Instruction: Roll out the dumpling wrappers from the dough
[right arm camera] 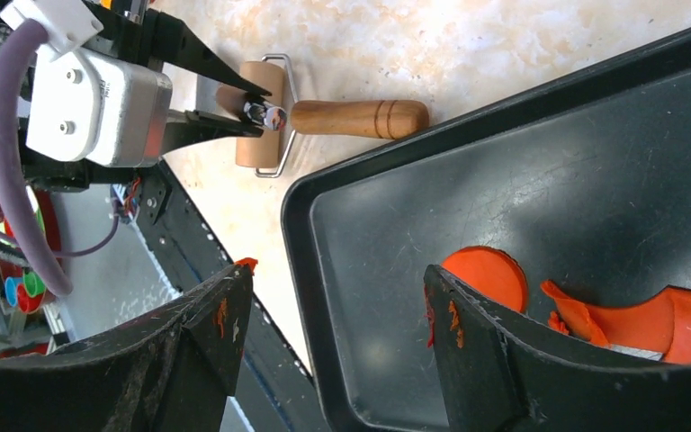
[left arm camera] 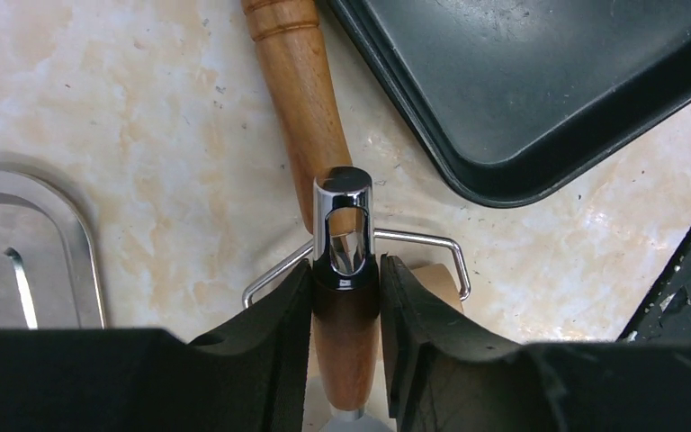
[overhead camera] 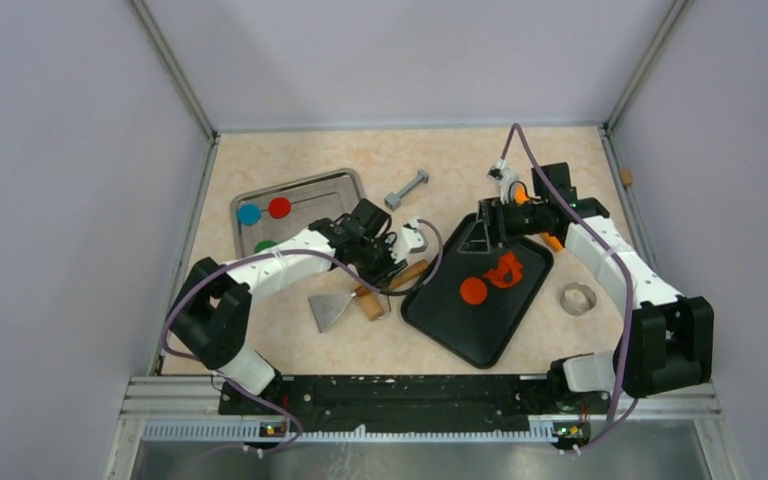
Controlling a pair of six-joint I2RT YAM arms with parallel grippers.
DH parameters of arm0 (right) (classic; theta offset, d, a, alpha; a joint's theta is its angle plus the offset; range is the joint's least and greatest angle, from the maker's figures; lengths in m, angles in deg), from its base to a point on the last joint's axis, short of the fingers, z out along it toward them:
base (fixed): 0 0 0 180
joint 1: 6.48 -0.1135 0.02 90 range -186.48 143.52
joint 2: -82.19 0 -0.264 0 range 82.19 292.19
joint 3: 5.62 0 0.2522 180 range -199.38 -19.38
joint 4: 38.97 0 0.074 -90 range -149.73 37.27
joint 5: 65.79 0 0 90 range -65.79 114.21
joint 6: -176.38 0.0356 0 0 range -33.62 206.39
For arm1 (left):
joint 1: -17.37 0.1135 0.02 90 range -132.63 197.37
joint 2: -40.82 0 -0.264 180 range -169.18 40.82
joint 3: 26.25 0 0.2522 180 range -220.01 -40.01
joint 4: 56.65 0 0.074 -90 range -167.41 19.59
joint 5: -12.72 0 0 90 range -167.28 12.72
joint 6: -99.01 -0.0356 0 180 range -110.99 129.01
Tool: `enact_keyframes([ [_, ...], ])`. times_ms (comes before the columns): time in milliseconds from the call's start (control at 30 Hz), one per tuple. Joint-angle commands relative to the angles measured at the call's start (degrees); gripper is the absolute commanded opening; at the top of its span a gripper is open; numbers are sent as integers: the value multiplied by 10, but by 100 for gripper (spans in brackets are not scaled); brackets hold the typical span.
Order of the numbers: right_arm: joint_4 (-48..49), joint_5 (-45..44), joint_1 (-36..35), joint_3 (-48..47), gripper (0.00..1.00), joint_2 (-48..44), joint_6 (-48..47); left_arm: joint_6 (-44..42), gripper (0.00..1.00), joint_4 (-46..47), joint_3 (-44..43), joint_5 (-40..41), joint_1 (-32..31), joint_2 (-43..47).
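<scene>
left hand (left arm camera: pixel 346 277): partly open around the shiny metal neck of the little wooden roller (left arm camera: pixel 299 85), down at the table (overhead camera: pixel 440 160), right by the black tray (overhead camera: pixel 460 325); can't tell if the roller's actually resting on it
right hand (right arm camera: pixel 335 274): wide open, holding nothing, hanging over the far end of the black tray
dough (overhead camera: pixel 507 270): ragged orange-red piece in the black tray, under the right hand
red wrapper (overhead camera: pixel 473 291): flat in the same tray, just beside the dough
steel tray (overhead camera: pixel 330 190): on the left, holds the blue wrapper (overhead camera: pixel 249 213), second red wrapper (overhead camera: pixel 279 207) and green wrapper (overhead camera: pixel 265 245)
</scene>
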Motion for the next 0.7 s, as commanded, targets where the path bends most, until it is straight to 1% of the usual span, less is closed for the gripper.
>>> enact_keyframes([
  [0, 1, -8, -5, 7, 72, -28, -13, 9, 43, -8, -19, 5, -1, 15],
  [67, -2, -11, -5, 7, 72, -32, -15, -1, 53, -14, -6, -3, -1, 50],
  [167, -16, -16, -3, 8, 73, -38, -15, -41, 66, -16, 24, -25, 0, 122],
  [233, -34, -17, -3, 3, 73, -37, -42, -43, 75, -4, 49, -16, 0, 183],
  [300, -61, -20, -2, -9, 73, -32, -65, -55, 80, -2, 73, 7, 2, 225],
  [367, -88, -28, -1, -24, 73, -26, -90, -107, 83, -45, 91, 11, 8, 253],
  [433, -123, -38, -1, -42, 73, -21, -118, -188, 83, -110, 107, -1, 16, 266],
  [467, -138, -49, 0, -52, 73, -16, -132, -214, 83, -133, 117, 1, 20, 268],
  [533, -164, -81, -1, -77, 74, -7, -155, -259, 83, -157, 138, -2, 26, 271],
  [600, -184, -94, 0, -110, 74, 1, -174, -289, 83, -147, 172, -2, 30, 274],
  [667, -191, -77, -1, -149, 74, 16, -177, -291, 83, -102, 205, 2, 32, 273],
])
